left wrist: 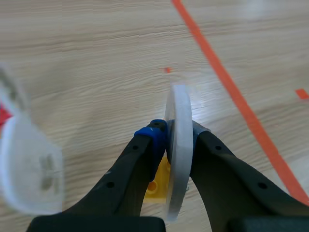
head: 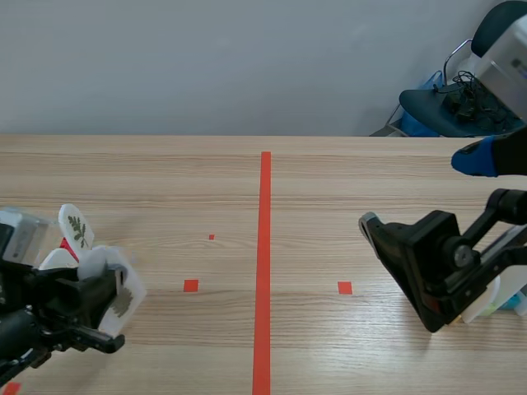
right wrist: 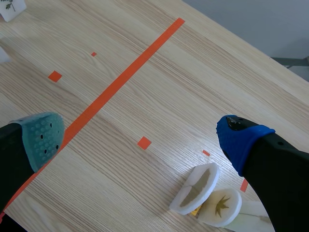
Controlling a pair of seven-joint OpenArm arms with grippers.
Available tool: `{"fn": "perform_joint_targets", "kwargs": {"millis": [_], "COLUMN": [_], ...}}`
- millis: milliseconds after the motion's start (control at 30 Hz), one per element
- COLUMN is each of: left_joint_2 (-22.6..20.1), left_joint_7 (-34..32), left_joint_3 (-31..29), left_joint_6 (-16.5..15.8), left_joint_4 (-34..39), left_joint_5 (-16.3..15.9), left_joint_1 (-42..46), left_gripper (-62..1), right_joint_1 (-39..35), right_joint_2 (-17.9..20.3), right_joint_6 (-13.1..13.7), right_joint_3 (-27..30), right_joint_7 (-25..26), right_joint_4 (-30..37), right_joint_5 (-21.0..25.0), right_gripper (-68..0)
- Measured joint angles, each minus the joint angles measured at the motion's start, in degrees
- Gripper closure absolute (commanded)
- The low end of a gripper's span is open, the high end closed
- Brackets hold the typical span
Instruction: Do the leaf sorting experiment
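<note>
My left gripper (left wrist: 176, 140) is shut on a white disc (left wrist: 178, 150), gripped edge-on, low at the table's near left. In the scene view this disc (head: 123, 292) shows a grey leaf print. A yellow block (left wrist: 157, 181) lies under the fingers. Beside them stand another white disc with a green leaf (head: 76, 229) and a blurred disc (left wrist: 31, 166). My right gripper (right wrist: 140, 140) hangs open over the right half of the table. Below its blue-padded finger lie two white leaf discs (right wrist: 195, 188) (right wrist: 221, 207).
A long orange-red tape line (head: 265, 263) splits the wooden table down its middle. A dark chair with cables (head: 449, 103) stands beyond the far right edge. The right arm's black body (head: 436, 263) is held well above the table's right side.
</note>
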Motion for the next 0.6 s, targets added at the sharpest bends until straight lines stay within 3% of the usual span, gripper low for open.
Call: {"fn": "perform_joint_targets", "kwargs": {"millis": [200, 333, 467, 600], "left_joint_2": [1.18, 1.18, 1.16, 1.18], "left_joint_7": [-0.2, -1.42, -3.26, -3.26], "left_joint_3": [-1.55, -0.98, -0.74, -1.14], "left_joint_6": [7.06, 8.15, 12.81, 13.2], "left_joint_4": [-0.74, -4.94, -11.21, -15.23], "left_joint_5": [-0.79, -0.74, -0.76, -0.07], "left_joint_1": [-1.99, -5.01, -8.28, -10.43], "left_gripper": [-4.2, -4.2, -4.2, -4.3], "right_joint_1": [0.0, 0.0, 0.0, 0.0], "right_joint_2": [0.0, 0.0, 0.0, 0.0], "right_joint_6": [0.0, 0.0, 0.0, 0.0], "right_joint_3": [0.0, 0.0, 0.0, 0.0], "right_joint_7": [0.0, 0.0, 0.0, 0.0], "right_joint_4": [0.0, 0.0, 0.0, 0.0], "right_joint_5": [-0.02, -0.02, -0.02, 0.0], "right_gripper": [-67.9, -67.9, -67.9, -67.9]}}
